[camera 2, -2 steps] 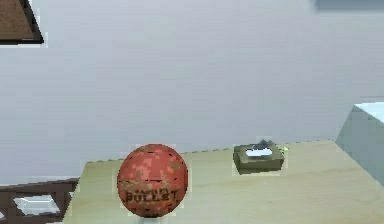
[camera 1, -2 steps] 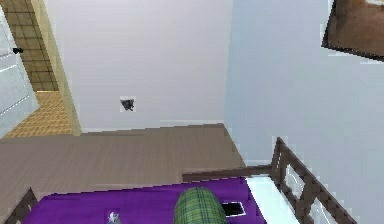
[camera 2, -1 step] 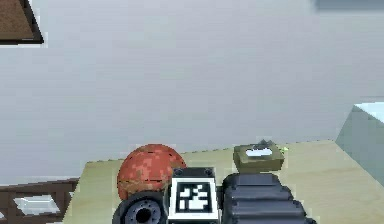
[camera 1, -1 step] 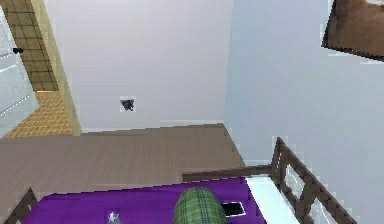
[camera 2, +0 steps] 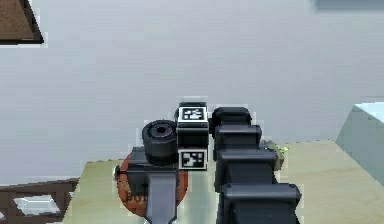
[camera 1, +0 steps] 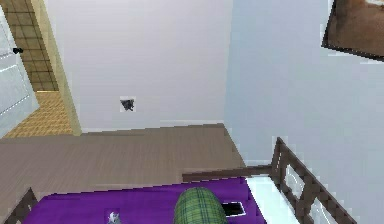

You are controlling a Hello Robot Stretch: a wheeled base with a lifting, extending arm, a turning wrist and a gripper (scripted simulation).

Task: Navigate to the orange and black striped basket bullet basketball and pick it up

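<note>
Hand [camera 2: 160, 188], at the dark arm's [camera 2: 250, 170] far end, overlaps an orange ball [camera 2: 124, 186] on the tan tabletop [camera 2: 325, 170]; whether it holds anything cannot be told.

Arm side view: orange round thing [camera 2: 126, 188] mostly hidden behind the gripper [camera 2: 156, 160], so cannot tell whether it is held. Framed picture [camera 2: 18, 20] cut by the top-left corner; pale block [camera 2: 366, 128] cut by the right edge. Speck [camera 2: 281, 152] beside the arm [camera 2: 245, 165] is too small to name. Forward view: green plaid roll [camera 1: 203, 208] and bed [camera 1: 70, 208] cut by the bottom edge. Small grey item [camera 1: 113, 216] on the cover cannot be identified.
</note>
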